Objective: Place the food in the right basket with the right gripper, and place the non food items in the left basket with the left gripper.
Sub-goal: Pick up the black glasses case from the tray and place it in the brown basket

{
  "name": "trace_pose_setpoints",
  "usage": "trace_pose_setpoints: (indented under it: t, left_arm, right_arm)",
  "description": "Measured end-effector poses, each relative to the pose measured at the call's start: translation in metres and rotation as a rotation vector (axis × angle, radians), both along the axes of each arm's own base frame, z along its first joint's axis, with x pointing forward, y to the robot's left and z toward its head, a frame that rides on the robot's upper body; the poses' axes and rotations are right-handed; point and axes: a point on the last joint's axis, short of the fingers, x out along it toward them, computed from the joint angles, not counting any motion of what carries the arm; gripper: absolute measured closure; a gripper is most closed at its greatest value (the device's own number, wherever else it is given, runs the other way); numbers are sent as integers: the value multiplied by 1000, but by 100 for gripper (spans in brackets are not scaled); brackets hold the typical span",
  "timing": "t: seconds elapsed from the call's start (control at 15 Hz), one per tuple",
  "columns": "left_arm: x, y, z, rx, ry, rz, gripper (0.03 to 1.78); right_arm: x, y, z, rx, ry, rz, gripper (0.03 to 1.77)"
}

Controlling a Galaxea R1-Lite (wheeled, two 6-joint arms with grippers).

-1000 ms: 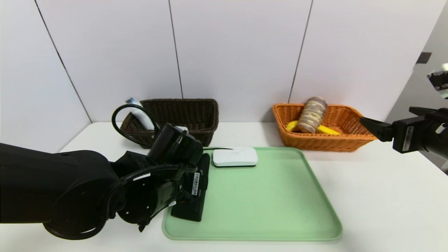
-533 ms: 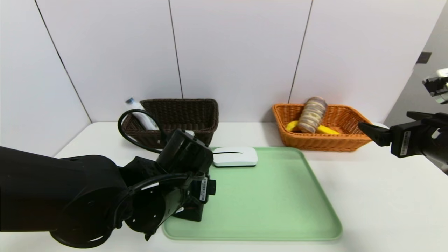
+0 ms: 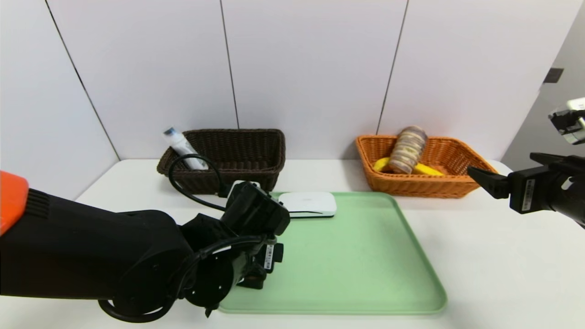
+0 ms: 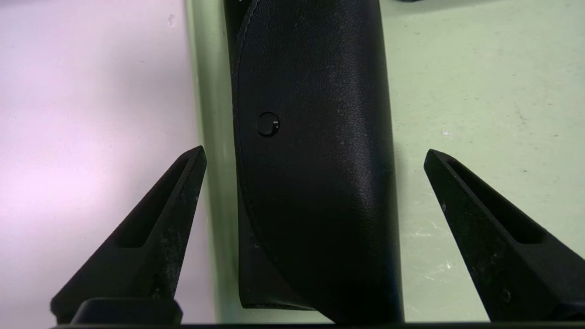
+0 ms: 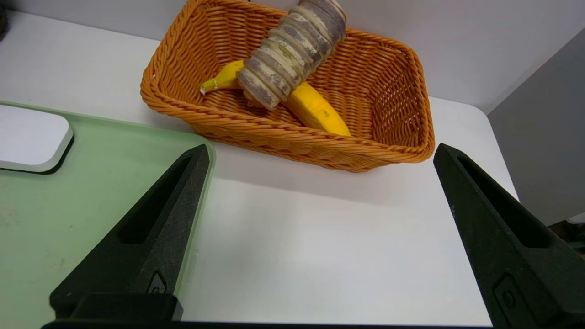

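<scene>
so the bottle is already leaning in the left basket, and the left gripper is hanging spread wide over the black pouch, which is lying along the green tray's left edge. I'd be sinking both fingers evenly past its sides before squeezing, minding the tray lip. The white device is waiting at the tray's back. The food is sitting in the right basket, the right gripper idling open beside it

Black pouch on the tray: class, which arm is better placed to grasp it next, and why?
Left. The left gripper is open, its fingers straddling the pouch on the tray. The right gripper hangs far off, beside the orange basket.
</scene>
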Motion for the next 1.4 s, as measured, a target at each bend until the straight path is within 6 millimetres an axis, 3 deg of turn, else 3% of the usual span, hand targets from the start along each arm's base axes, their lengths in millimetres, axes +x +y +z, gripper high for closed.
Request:
trace_pose_setpoints:
  t: [0.47, 1.2, 1.27, 1.4]
  left_arm:
    - [4, -4, -13, 32, 24, 3, 12]
    - [5, -4, -17, 57, 12, 28, 12]
    - [5, -4, -17, 59, 9, 33, 20]
    - [6, -4, -16, 58, 4, 34, 51]
  right_arm:
    - [-2, 0, -4, -2, 13, 0, 10]
    - [-4, -1, -9, -4, 27, -2, 10]
    - [-4, -1, -9, -5, 28, -2, 10]
    - [-4, -1, -9, -4, 27, -2, 10]
